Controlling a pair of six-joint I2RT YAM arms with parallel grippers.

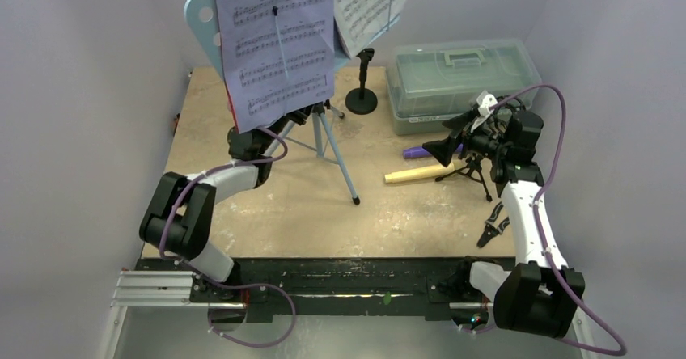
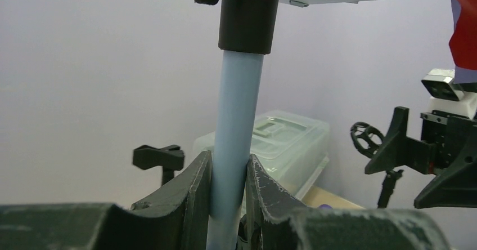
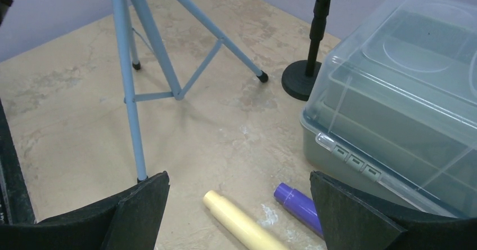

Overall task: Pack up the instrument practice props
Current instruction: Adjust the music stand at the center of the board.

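Note:
The light-blue music rest (image 1: 198,15) stands on its tripod legs (image 1: 336,153) at the back left and carries printed sheet music (image 1: 275,44). My left gripper (image 2: 229,163) is shut on the rest's blue pole (image 2: 239,109), just under a black collar. A red folder (image 2: 466,30) shows at the rest's edge. My right gripper (image 3: 239,182) hangs open above the cream microphone (image 3: 242,222) and the purple microphone (image 3: 298,205), which lie on the table. One black mic holder (image 1: 362,84) stands on a round base. Another mic holder (image 1: 473,169) stands on small legs under my right gripper (image 1: 451,135).
A translucent grey-green box (image 1: 461,80) with a handle sits shut at the back right, close to the microphones. Small black pliers (image 1: 492,225) lie by the right arm. Grey walls close in the table on three sides.

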